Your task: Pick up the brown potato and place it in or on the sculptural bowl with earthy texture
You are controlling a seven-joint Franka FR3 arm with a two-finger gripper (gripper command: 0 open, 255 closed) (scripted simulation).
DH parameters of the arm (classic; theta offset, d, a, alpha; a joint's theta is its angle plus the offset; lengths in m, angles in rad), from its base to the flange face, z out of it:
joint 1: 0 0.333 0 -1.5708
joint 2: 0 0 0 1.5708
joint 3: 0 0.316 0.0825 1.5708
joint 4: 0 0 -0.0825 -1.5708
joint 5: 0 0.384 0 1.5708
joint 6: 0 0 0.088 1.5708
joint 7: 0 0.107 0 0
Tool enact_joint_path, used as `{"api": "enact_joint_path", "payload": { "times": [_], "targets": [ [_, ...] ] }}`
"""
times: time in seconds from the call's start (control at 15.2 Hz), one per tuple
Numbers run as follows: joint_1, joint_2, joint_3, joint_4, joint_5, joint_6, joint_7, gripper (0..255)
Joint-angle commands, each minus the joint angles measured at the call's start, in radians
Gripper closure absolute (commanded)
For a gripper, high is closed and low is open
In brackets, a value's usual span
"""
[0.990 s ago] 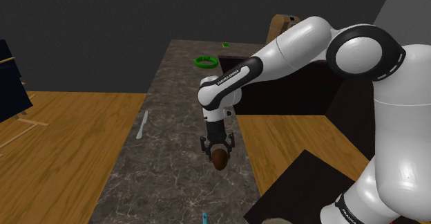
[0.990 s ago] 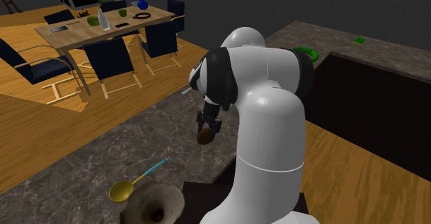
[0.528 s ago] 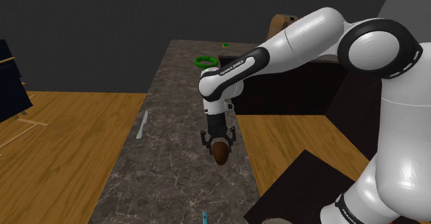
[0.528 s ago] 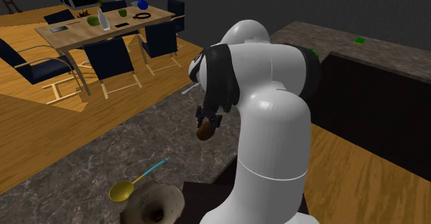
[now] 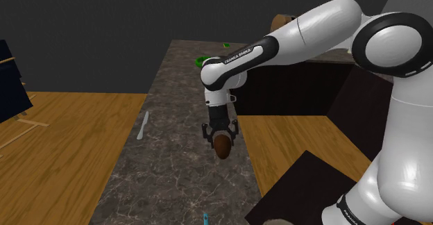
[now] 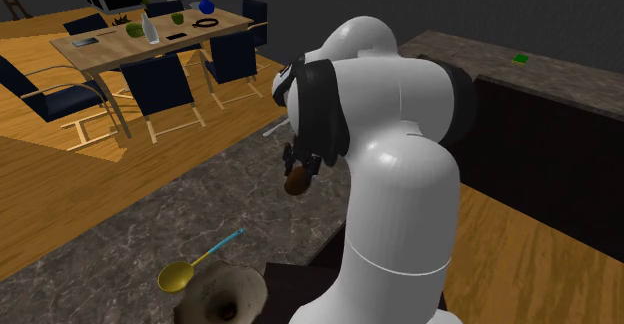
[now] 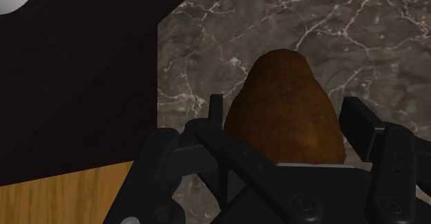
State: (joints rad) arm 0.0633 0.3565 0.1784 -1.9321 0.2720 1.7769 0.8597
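The long dark marbled desk [image 5: 173, 168] runs between stretches of wooden floor [image 5: 62, 147]. Over it the white arm [image 5: 305, 32] reaches out and bends down, its pincer [image 5: 221, 137] pointing at the stone. The earthy brown bowl [image 6: 226, 294] sits at the desk's near end in the second exterior view, well apart from the pincer. The brown potato [image 5: 223, 148] is clasped between the black fingers and hangs above the desk near its edge. A yellow spoon [image 6: 176, 275] with a blue handle lies just beside the bowl, and a white knife [image 5: 143, 126] lies along the desk's edge on the shoulder view's left
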Motion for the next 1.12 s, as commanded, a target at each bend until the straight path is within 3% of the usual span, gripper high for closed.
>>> {"api": "enact_joint_path", "payload": {
  "times": [0.0,1.06],
  "targets": [
    [-0.001,-0.016,0.001,0.006,0.001,-0.022,0.006,255],
    [-0.011,-0.116,0.004,0.091,0.010,-0.202,0.045,255]
  ]
}}
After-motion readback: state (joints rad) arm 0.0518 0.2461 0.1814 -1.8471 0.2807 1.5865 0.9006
